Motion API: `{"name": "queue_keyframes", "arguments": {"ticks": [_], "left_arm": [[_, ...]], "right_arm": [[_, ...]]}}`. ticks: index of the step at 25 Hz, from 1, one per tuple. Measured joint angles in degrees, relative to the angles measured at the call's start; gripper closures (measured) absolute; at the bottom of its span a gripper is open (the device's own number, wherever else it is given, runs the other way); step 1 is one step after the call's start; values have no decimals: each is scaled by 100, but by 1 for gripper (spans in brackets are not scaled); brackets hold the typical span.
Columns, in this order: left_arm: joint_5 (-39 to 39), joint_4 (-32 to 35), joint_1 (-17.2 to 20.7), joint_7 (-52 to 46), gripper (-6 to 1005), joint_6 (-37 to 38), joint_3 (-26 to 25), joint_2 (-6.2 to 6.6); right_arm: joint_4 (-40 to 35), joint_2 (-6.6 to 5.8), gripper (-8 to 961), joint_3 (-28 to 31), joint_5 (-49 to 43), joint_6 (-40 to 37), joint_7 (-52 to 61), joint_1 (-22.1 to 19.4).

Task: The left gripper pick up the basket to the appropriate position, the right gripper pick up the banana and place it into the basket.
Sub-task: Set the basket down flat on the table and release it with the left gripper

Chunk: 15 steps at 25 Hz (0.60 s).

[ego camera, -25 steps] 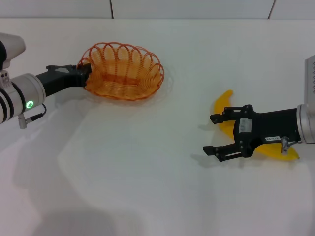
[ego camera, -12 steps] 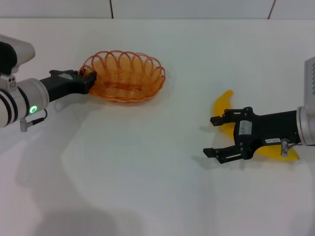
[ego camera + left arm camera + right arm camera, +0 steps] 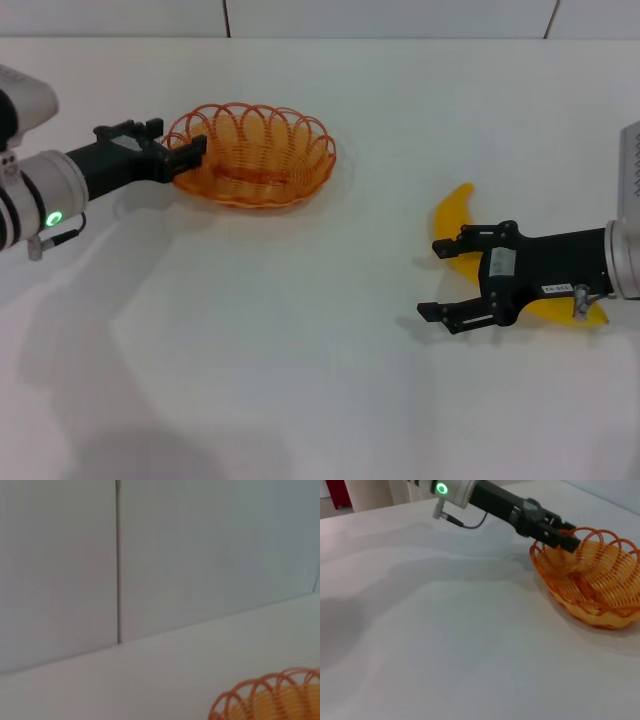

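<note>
Directly beneath the spread right end effector (image 3: pixel 447 278) lies the banana (image 3: pixel 459 213), long axis crossing its wrist; left end effector (image 3: pixel 183 150) spread at the basket (image 3: pixel 255 155) rim.

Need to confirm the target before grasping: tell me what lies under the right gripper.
Under the open right gripper and its arm lies the banana on the white table. Both yellow ends show; its middle is covered.
</note>
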Motion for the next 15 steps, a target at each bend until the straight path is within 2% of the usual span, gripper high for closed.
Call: {"name": "queue_keyframes", "arguments": {"ticks": [6, 15], "left_arm": [[16, 481, 396, -73, 303, 403, 66, -2], [1, 1576, 1484, -41, 305, 876, 838, 10]], "right_arm": [[0, -1, 91, 13, 6, 6, 0, -17], [-60, 6, 92, 42, 72, -45, 0, -19]]}}
